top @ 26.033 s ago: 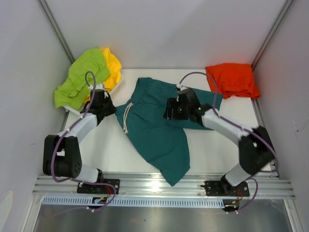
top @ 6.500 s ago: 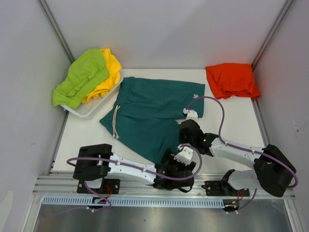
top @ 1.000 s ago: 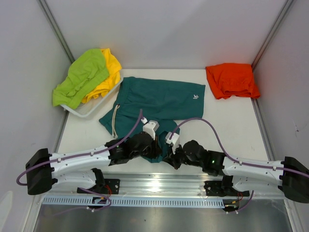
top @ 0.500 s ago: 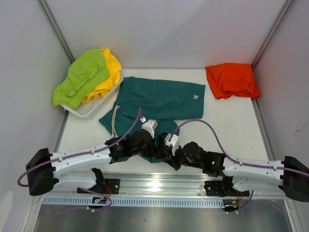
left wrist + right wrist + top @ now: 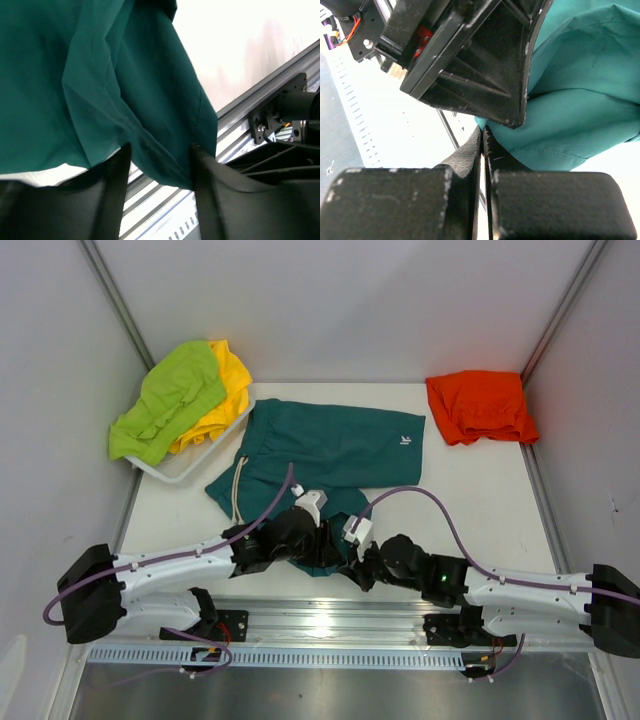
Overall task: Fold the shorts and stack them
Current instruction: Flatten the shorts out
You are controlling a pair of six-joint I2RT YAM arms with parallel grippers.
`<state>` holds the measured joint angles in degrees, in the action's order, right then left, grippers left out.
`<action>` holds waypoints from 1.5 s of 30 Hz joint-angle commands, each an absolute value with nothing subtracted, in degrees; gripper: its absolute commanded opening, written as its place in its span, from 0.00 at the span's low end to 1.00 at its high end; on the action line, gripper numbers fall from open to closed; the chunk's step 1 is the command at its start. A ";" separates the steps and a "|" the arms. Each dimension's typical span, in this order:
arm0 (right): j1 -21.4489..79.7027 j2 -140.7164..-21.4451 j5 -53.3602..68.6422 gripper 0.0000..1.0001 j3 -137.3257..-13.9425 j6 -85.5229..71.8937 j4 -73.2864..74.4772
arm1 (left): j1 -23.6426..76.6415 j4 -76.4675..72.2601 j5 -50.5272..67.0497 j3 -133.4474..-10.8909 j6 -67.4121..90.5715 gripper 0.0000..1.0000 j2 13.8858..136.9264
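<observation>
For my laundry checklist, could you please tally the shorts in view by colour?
Teal shorts: 1
Orange shorts: 1
Lime green shorts: 1
Yellow shorts: 1
Total: 4

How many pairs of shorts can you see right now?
4: teal green fabric shorts spread mid-table; bright orange shorts at the far right corner; lime green shorts over yellow shorts in the white tray, far left. More could hide beneath that pile.
</observation>
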<state>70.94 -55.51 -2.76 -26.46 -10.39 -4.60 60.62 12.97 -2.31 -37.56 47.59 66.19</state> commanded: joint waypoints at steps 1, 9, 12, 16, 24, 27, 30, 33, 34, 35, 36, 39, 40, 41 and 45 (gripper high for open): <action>71.63 -55.55 -4.39 0.00 -28.04 -9.49 -7.47 | 60.12 10.90 -1.06 -37.35 48.08 0.46 67.32; 72.16 -56.60 -4.92 0.03 -28.39 -9.75 -7.56 | 60.20 9.40 -0.44 -36.91 47.20 0.00 68.20; 71.81 -56.43 -5.45 0.41 -28.13 -11.42 -7.30 | 60.12 10.54 -0.88 -37.26 45.44 0.00 68.38; 67.07 -53.01 -4.57 0.52 -27.34 -15.63 -5.72 | 60.38 13.71 -4.38 -37.53 44.21 0.00 67.15; 55.73 -56.15 2.54 0.52 -27.95 -22.14 -5.44 | 60.29 20.03 -8.17 -40.69 41.14 0.00 63.81; 55.81 -60.11 4.13 0.52 -28.30 -24.43 -10.18 | 60.38 21.09 -9.05 -42.35 40.35 0.00 63.81; 57.39 -64.14 1.77 0.52 -28.65 -25.83 -13.26 | 60.38 21.71 -9.75 -44.02 39.82 0.00 63.55; 58.88 -68.18 -3.76 0.52 -29.09 -27.85 -16.77 | 60.38 22.67 -9.76 -46.05 38.85 0.00 63.28; 59.23 -68.99 -5.52 0.51 -29.18 -28.47 -17.66 | 60.29 22.94 -9.67 -46.66 38.59 0.00 63.28; 59.67 -69.86 -8.15 0.51 -29.09 -29.09 -18.97 | 60.38 23.64 -9.67 -47.02 38.41 0.00 63.28; 60.03 -70.66 -9.74 0.50 -29.35 -29.70 -20.64 | 60.29 24.16 -10.02 -47.46 37.89 0.00 63.28; 61.78 -73.65 -15.63 0.50 -31.10 -30.67 -22.32 | 60.29 26.54 -10.72 -49.65 36.74 0.00 63.54; 61.96 -75.31 -17.65 0.51 -31.64 -30.76 -22.41 | 60.29 27.06 -10.90 -50.44 36.48 0.00 63.54; 61.96 -76.19 -18.36 0.50 -32.16 -30.76 -22.50 | 60.29 27.85 -11.07 -51.06 35.95 0.00 63.54; 61.27 -79.19 -22.50 0.51 -34.01 -31.99 -22.32 | 60.29 29.96 -12.22 -53.00 34.98 0.00 62.93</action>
<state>61.63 -77.91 -15.40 -31.55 -30.09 -18.22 60.58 27.57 -10.55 -49.65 37.36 64.88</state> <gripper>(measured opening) 0.504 0.003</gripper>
